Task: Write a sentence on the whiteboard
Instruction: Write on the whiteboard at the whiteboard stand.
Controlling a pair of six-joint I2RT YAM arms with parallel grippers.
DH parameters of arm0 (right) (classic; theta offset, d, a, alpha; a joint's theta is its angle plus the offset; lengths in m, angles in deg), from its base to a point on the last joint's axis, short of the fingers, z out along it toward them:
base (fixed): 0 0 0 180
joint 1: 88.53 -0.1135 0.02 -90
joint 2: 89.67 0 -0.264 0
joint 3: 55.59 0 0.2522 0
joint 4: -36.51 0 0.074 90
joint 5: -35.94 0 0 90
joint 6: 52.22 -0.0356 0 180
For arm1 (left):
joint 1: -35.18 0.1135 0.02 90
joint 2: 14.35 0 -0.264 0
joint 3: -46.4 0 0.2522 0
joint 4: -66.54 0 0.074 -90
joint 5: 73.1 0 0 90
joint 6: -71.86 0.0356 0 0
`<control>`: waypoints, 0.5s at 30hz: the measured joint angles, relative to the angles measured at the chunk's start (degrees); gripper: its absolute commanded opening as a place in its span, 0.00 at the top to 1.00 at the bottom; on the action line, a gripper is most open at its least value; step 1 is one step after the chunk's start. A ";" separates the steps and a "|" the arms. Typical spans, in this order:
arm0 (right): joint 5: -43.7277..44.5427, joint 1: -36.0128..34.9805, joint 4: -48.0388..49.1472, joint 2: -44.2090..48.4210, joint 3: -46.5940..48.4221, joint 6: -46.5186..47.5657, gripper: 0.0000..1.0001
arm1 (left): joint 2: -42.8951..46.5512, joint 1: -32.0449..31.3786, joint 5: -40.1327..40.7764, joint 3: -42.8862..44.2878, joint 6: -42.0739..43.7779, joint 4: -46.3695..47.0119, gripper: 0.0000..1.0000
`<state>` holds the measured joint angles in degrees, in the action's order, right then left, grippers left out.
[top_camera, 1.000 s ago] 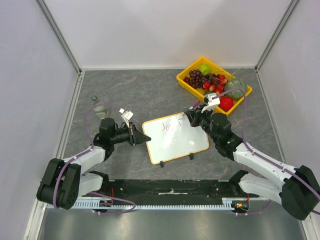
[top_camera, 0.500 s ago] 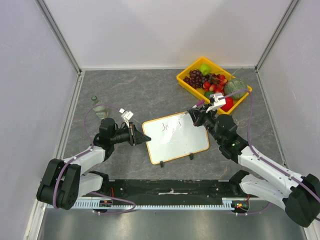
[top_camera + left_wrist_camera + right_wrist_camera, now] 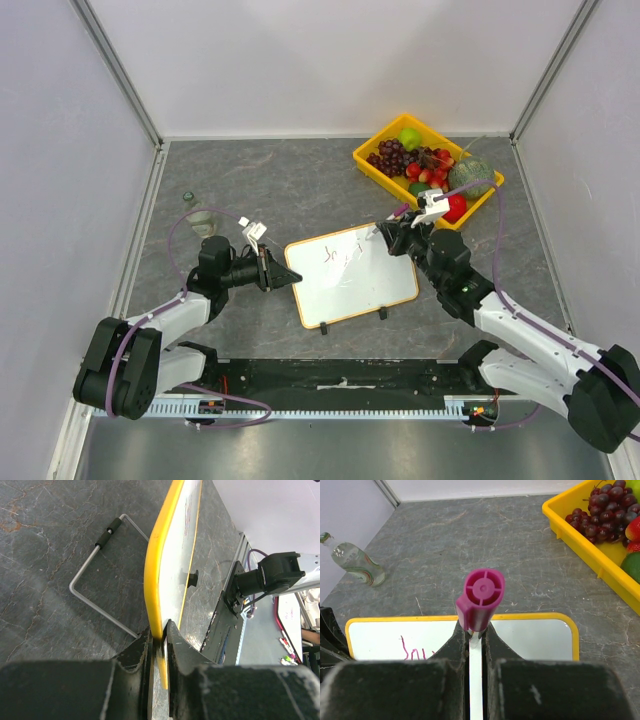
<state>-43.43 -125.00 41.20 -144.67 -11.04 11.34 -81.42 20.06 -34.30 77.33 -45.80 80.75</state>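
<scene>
The whiteboard [image 3: 352, 282], white with a yellow-tan frame and two black feet, lies mid-table. Pinkish-red writing [image 3: 338, 253], only a first short word, sits near its far edge and also shows in the right wrist view [image 3: 412, 650]. My left gripper [image 3: 283, 275] is shut on the board's left edge, seen edge-on in the left wrist view [image 3: 157, 575] between the closed jaws [image 3: 160, 630]. My right gripper [image 3: 388, 235] is shut on a magenta marker [image 3: 481, 597], held over the board's far right part [image 3: 532, 640]. The marker's tip is hidden.
A yellow fruit tray [image 3: 364, 160] with grapes, apple, strawberries and a melon stands at the back right, also in the right wrist view [image 3: 575, 532]. A small clear bottle [image 3: 200, 214] lies at the left. A wire stand leg [image 3: 95, 587] lies behind the board.
My right gripper with the marker has shifted a little to the right along the board's far edge. The left gripper and the board have stayed put.
</scene>
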 measured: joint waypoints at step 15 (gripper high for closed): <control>-0.31 0.00 1.07 -2.21 -0.42 -0.15 1.00 | 0.00 0.00 0.02 0.00 -0.02 0.00 0.98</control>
<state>-43.73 -125.00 42.27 -146.88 -11.46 11.19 -81.42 20.06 -34.28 77.33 -45.83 80.75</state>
